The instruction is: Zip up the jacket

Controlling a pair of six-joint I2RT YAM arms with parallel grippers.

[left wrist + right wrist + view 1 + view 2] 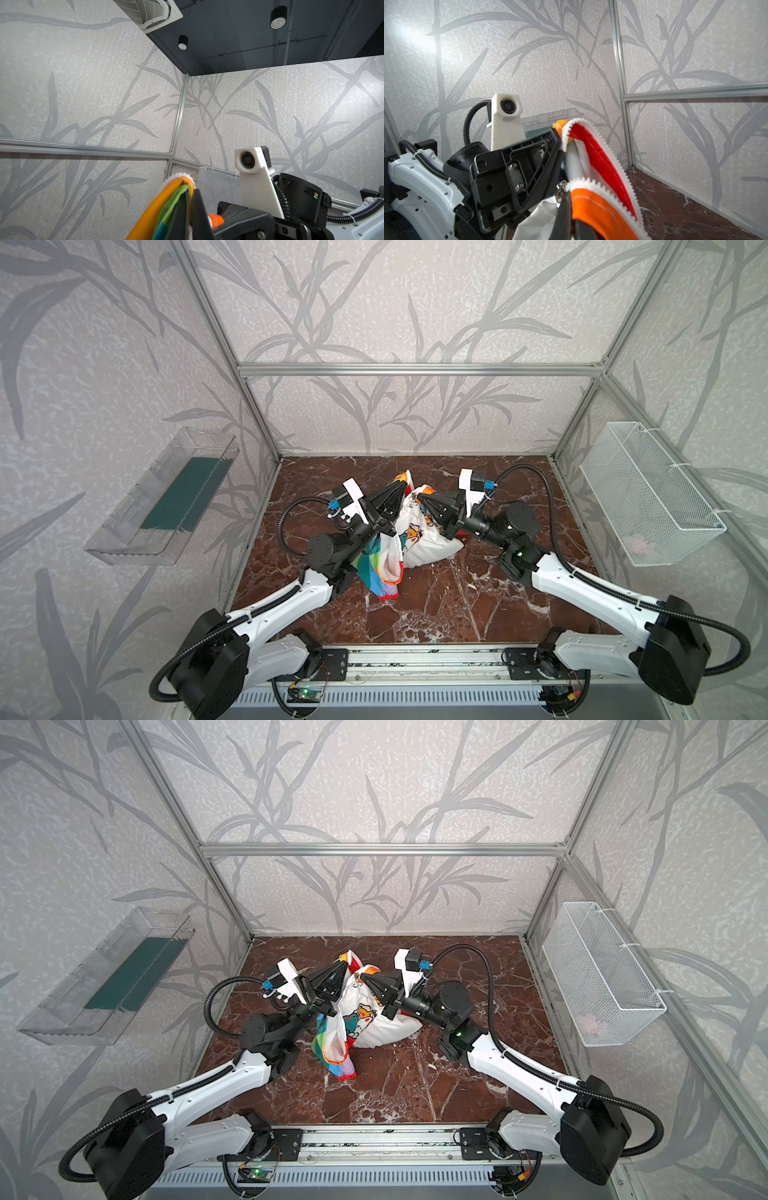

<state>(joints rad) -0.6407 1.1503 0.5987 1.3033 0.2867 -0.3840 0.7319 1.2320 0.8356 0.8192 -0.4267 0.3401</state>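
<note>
The rainbow-striped jacket [415, 539] hangs bunched at the centre of both top views, its lower part on the worktop [436, 614]. The left fingers [390, 495] and right fingers [436, 506] each pinch a front edge. The zipper teeth [612, 166] stand apart, so zipping looks not yet begun.

Quick headcount: one jacket [417, 545], mid-table. One table [436, 614], dark red marble look. Two robot arms: left arm [286, 603] and right arm [582, 585]. Two grippers: left gripper [402, 484] and right gripper [420, 498]. Two cameras, one per wrist: left wrist camera [351, 491] and right wrist camera [467, 483]. One clear plastic tray [124, 539] on the left wall, one white wire basket [648, 497] on the right wall. Overhead in the left wrist view: two round ceiling lights [182, 42] and one air vent [149, 12].
</note>
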